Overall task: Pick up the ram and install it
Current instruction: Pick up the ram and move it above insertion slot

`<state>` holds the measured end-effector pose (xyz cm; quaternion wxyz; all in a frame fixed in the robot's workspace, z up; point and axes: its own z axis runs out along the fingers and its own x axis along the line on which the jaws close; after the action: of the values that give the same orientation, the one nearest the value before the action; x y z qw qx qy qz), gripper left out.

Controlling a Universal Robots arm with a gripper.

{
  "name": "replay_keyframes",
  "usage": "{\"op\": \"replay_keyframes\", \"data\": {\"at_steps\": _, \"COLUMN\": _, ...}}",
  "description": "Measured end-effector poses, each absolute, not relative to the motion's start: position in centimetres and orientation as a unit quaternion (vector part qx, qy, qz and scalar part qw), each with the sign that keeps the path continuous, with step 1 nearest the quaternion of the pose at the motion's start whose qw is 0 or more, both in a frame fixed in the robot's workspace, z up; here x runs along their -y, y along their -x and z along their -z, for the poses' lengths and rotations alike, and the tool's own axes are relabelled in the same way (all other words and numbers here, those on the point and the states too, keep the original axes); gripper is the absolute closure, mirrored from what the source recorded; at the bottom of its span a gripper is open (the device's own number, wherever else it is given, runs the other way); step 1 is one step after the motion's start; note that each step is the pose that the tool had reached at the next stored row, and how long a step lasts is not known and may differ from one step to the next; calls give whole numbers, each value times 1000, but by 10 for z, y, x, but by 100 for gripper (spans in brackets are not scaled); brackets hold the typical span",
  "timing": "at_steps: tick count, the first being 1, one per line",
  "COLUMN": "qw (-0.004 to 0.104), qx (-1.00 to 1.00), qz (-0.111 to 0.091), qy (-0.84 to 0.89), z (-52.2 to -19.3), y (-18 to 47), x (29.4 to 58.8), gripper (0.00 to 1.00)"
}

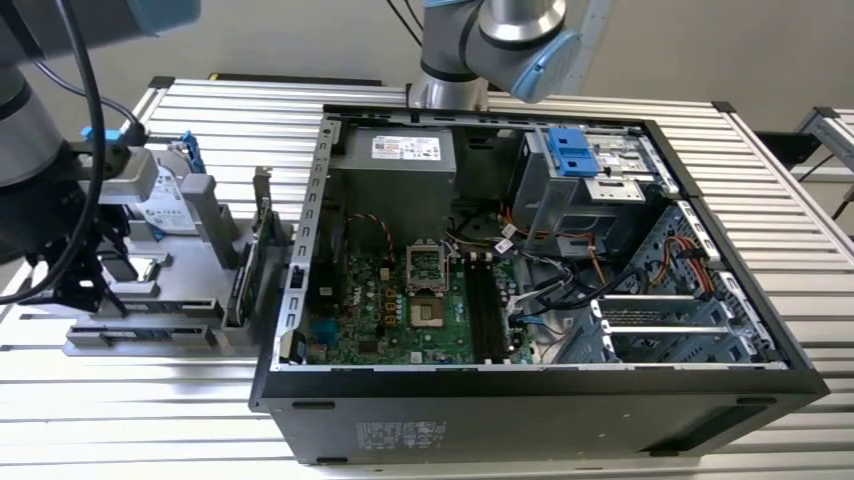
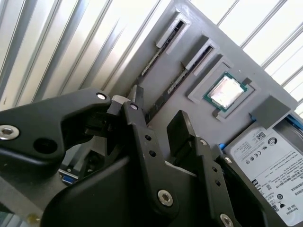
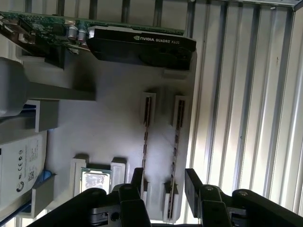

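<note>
Ram edge-up in gray holder on slatted metal table; gripper spread, empty, above it.

In the first wrist view the gripper hung with fingers apart over two raised slot holders on the gray fixture tray. Only a narrow strip of tray separated the holders. The graphics card walled one end of the tray, and the processor sat just beside the holders. In the exterior view, cables crowded the computer case beside the motherboard, and the case lay open on top.
</note>
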<state>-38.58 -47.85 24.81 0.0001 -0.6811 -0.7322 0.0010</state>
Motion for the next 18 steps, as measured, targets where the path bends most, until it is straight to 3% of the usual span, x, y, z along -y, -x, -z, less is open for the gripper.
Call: {"op": "replay_keyframes", "data": {"at_steps": 18, "qw": 3, "qx": 732, "qz": -3, "qy": 681, "z": -239, "y": 383, "x": 487, "gripper": 0}}
